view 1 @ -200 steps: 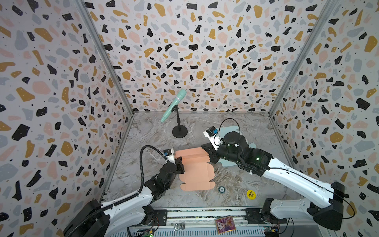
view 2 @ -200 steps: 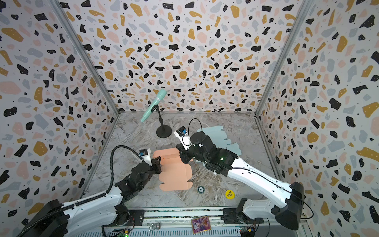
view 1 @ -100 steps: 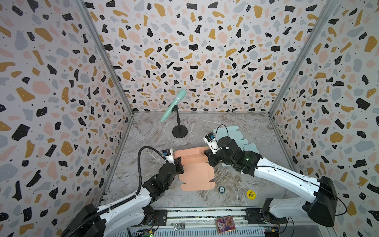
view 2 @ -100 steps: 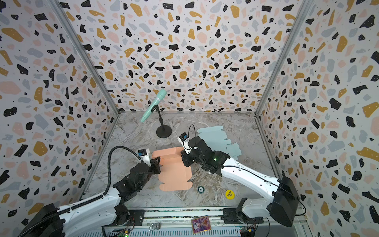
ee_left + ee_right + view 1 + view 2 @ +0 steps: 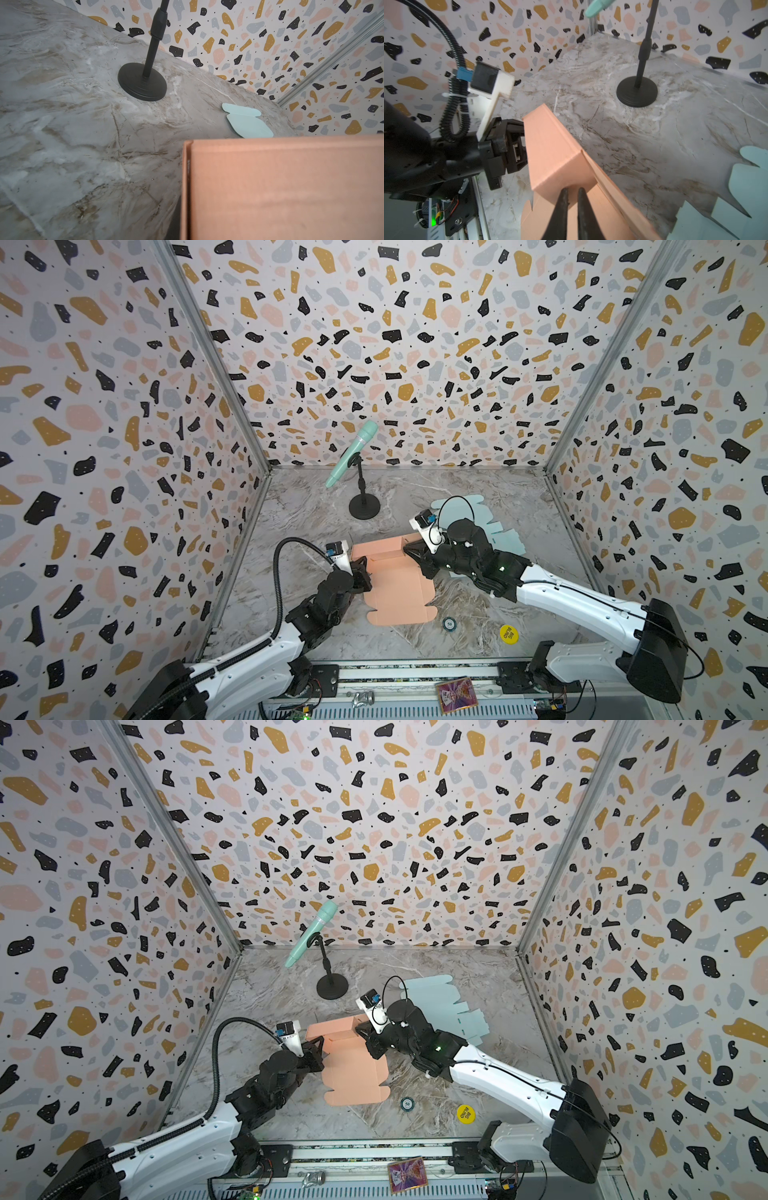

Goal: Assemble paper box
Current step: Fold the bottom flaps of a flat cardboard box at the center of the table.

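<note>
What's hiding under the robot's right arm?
A flat pale blue cardboard cutout lies on the marble table there. The right arm covers its middle, so only the scalloped edges and tabs show. Nothing else is visible beneath.

The counter [image 5: 299, 506] is seen as a grey, brown-veined marble surface enclosed by terrazzo-patterned walls. A black round microphone stand base [image 5: 364, 506] is set near the back. Just to the right of that base, a flat pale blue box blank [image 5: 505, 537] is laid on the counter. In front of the base, a salmon paper box [image 5: 399, 593] is placed, its rear part folded up and its front part lying flat. In front of the salmon box, to the right, a small round chip [image 5: 449, 623] and a yellow round sticker [image 5: 508, 633] are found.
</note>
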Motion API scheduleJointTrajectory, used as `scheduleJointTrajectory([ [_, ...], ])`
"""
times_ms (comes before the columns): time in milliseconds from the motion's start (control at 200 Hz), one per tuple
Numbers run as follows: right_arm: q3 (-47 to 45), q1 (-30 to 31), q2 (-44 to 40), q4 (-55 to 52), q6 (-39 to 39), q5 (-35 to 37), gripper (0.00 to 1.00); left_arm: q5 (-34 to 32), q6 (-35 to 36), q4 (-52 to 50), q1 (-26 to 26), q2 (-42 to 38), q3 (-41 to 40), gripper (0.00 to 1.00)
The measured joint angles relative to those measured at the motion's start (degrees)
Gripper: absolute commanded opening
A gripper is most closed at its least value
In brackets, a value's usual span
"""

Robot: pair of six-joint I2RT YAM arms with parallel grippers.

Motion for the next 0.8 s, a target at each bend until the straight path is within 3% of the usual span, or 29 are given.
scheduleJointTrajectory([
  [170, -11.43, -5.46, -13.94, 10.08, 1.68, -6.95, 0.46, 1.36, -0.22, -4.13, 0.87, -1.18, 2.89, 0.02],
  [481, -26.18, -18.62, -31.06, 24.20, 8.90, -18.12, 0.54, 6.23, 0.96, -11.28, 4.87, -3.39, 10.97, 0.02],
  [646, -31.89, -22.18, -33.75, 28.09, 12.07, -21.62, 0.54, 10.43, 1.09, -13.25, 8.04, -3.52, 13.20, 0.02],
  [801, -32.20, -22.25, -30.12, 32.41, 12.96, -24.30, 0.54, 13.38, 1.09, -13.49, 8.98, -3.54, 13.57, 0.02],
])
